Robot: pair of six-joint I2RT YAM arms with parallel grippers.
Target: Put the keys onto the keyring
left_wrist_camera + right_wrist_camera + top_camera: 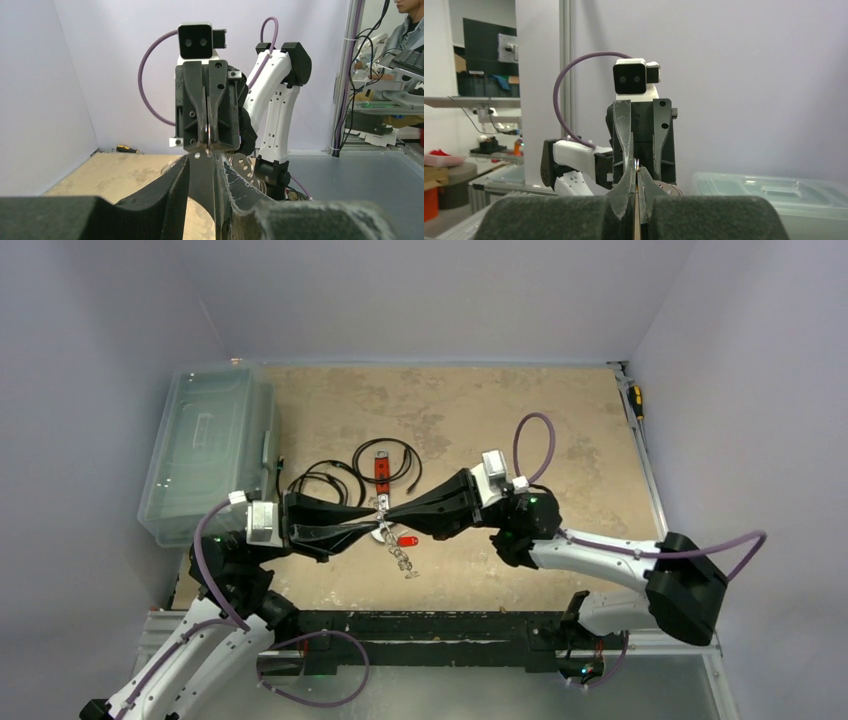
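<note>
Right of the bin (205, 455), left gripper's (370, 513) jaws pinch a light, slippery key (202, 182) by its blade; right gripper's (392, 512) jaws clamp the thin, stiff ring (206, 136).

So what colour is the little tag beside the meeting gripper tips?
The tag is bright red, clearest in the top external view.

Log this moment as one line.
left gripper: partly open, empty | right gripper: shut on keyring | arms: tip to tip | keys: below
</note>
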